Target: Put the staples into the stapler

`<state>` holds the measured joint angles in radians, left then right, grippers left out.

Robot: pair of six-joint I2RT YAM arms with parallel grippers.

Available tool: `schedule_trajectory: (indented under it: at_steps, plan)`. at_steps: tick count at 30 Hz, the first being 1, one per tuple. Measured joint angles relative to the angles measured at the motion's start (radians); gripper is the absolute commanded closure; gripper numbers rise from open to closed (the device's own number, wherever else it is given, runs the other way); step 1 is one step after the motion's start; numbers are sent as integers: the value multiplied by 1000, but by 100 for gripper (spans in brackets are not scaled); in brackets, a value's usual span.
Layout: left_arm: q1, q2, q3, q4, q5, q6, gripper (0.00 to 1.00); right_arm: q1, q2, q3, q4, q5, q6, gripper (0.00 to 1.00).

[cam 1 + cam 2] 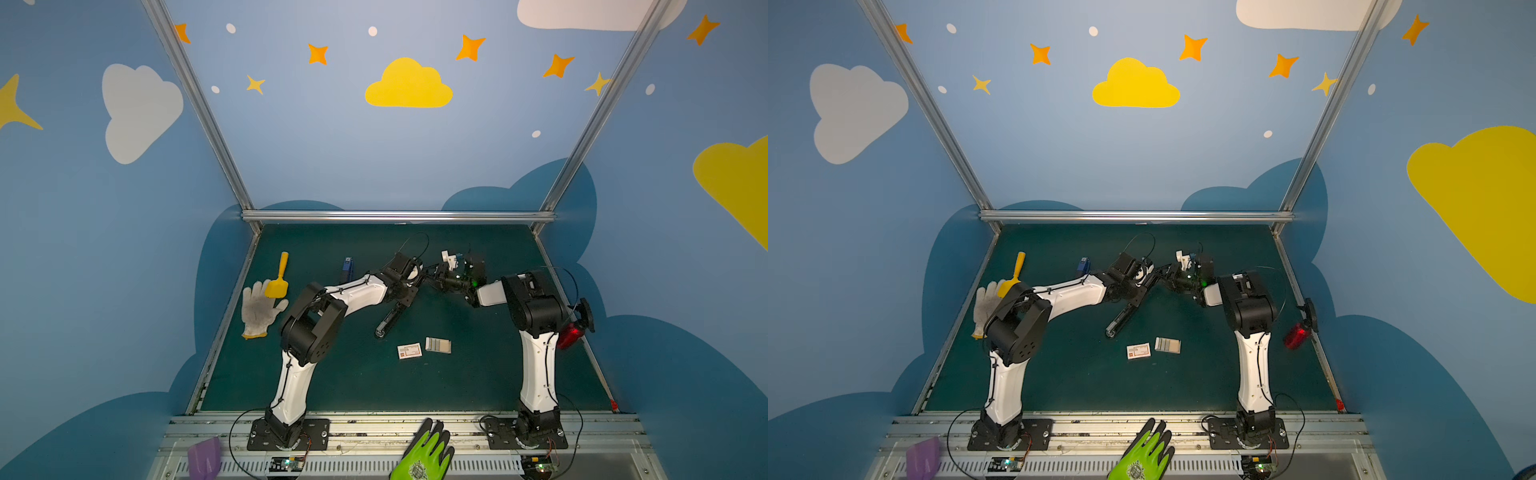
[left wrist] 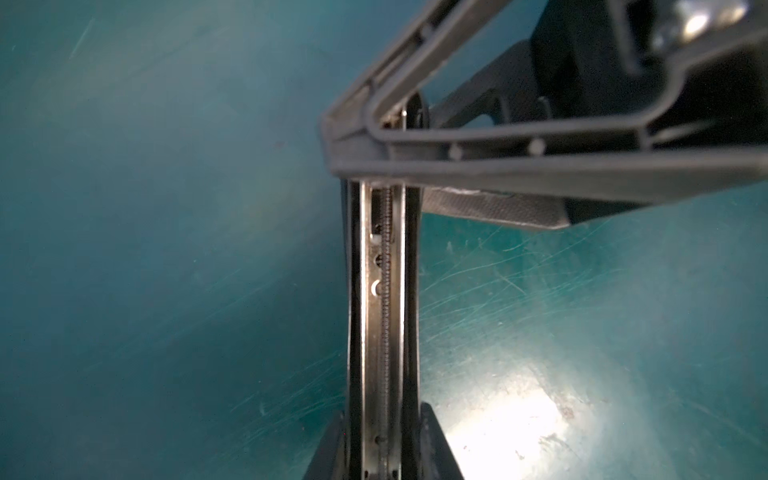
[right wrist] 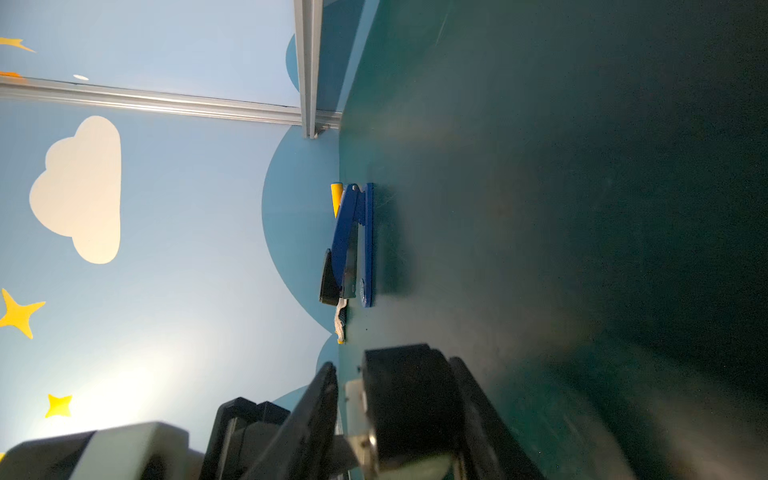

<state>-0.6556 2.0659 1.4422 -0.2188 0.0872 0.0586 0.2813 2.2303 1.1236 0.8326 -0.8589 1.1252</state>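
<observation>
Nearest you lies a green glove (image 1: 424,455). Your left jaws clench the black stapler (image 2: 381,316), swung open with its metal channel and spring showing. Your right jaws sit at its raised lid (image 2: 540,164); you cannot tell whether they grip. The staples (image 1: 434,345) rest in their tray (image 1: 448,347) on the counter (image 1: 332,374), well apart from both jaws, beside a white box (image 1: 409,351) whose red-marked print is unreadable.

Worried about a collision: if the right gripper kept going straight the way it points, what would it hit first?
Probably the left gripper, which holds the black stapler just ahead of the right gripper; depth is unclear.
</observation>
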Motion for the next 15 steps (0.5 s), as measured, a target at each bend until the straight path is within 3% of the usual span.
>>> schedule_trajectory:
  at_steps: [6, 10, 15]
  plan:
    - [-2, 0, 0, 0, 1, 0, 94, 2, 24, 0, 34, -9, 23, 66]
    - [-2, 0, 0, 2, 3, -3, 64, 2, 27, 0, 47, -9, 16, 74]
    - [-3, -5, -3, 11, -14, -17, 56, -3, 28, -4, 45, -2, 4, 76]
